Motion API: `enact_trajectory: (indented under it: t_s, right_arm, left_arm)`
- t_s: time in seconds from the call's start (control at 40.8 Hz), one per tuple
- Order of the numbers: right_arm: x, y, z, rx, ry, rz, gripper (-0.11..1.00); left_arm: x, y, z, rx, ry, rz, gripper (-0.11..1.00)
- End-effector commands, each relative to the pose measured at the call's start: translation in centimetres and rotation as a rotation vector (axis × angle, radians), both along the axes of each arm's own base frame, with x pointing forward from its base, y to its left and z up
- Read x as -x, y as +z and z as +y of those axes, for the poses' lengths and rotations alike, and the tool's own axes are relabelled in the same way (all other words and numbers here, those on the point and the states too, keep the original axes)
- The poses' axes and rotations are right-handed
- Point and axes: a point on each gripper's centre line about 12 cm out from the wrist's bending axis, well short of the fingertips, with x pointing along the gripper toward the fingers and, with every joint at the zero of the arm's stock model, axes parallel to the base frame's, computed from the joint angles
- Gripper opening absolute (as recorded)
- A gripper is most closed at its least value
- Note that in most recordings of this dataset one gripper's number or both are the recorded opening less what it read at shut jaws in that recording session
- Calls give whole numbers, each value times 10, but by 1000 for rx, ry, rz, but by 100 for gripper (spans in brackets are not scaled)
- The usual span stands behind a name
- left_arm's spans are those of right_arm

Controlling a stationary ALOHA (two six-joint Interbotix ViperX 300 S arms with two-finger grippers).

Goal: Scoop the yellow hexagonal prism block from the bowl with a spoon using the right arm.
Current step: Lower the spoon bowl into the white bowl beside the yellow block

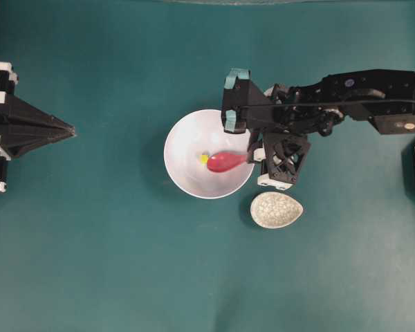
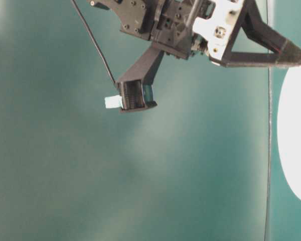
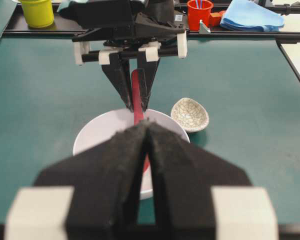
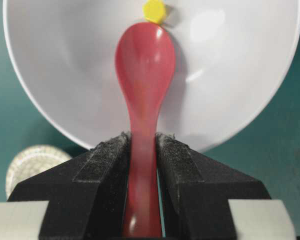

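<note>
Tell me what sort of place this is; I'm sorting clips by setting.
Most likely a robot lab workbench, not a kitchen: a teal mat covers the table, two black arms work over it, and a rail behind holds a yellow cup, an orange cup and a blue cloth.

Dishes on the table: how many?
2. The large white bowl sits mid-table with the spoon's scoop inside; the small speckled oval dish lies just beside it, toward the right arm's side. None appears hidden.

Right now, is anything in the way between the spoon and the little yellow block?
Nothing visible. The spoon, held in the right gripper, has its tip right at the block inside the bowl, with only bare white bowl around them.
</note>
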Motion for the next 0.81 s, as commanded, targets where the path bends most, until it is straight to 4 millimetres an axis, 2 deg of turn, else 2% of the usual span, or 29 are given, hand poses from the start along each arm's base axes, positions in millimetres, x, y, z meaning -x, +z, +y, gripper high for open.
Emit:
enact_trajectory:
  t_s: [0.0, 0.344, 0.785]
  right_arm:
    - [-9, 13, -2, 7, -4, -48, 24]
    - [-26, 14, -6, 23, -20, -110, 24]
    - [-33, 19, -9, 40, -36, -180, 24]
  left_arm:
    - [-3, 8, 0, -5, -1, -17, 4]
    - [-3, 8, 0, -5, -1, -17, 4]
    - [-3, 8, 0, -5, -1, -17, 4]
